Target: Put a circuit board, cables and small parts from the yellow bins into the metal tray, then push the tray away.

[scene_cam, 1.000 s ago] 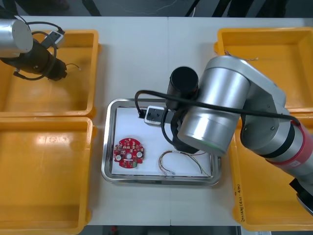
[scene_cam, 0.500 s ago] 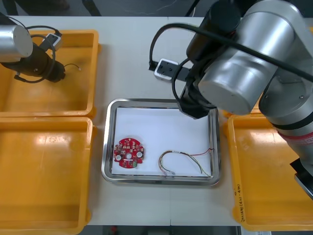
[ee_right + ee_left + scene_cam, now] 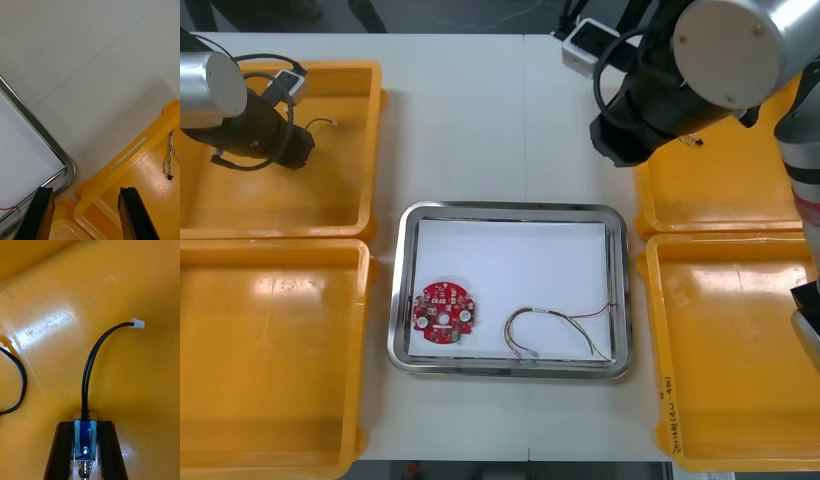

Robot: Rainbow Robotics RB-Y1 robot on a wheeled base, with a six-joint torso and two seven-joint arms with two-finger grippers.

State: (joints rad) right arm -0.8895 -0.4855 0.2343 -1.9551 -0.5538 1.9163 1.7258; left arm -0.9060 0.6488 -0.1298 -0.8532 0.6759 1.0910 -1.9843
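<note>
Left of the shiny, white-lined metal tray (image 3: 408,290), in a yellow plastic bin (image 3: 340,200), the left gripper (image 3: 85,426) is clamped on a blue-bodied small metal part (image 3: 85,440) trailing a black cable (image 3: 93,360). The tray holds a round red circuit board (image 3: 443,311) and a thin red and yellow cable (image 3: 555,330). Right of the tray, the right gripper (image 3: 86,190), jaws apart, hangs over the corner of another yellow bin (image 3: 127,157), which holds a twisted cable (image 3: 169,157).

Silver casings are covering the left arm (image 3: 205,88) and right arm (image 3: 725,45); black cables (image 3: 255,57) are looping beside them; the right hand (image 3: 86,189) is showing black fingers (image 3: 43,213).

Bins (image 3: 372,150) yellow; tray (image 3: 510,208) silver, white inside; circuit board (image 3: 443,311) red (pale spots); small metal part (image 3: 85,437) blue, cable (image 3: 88,371) black.
</note>
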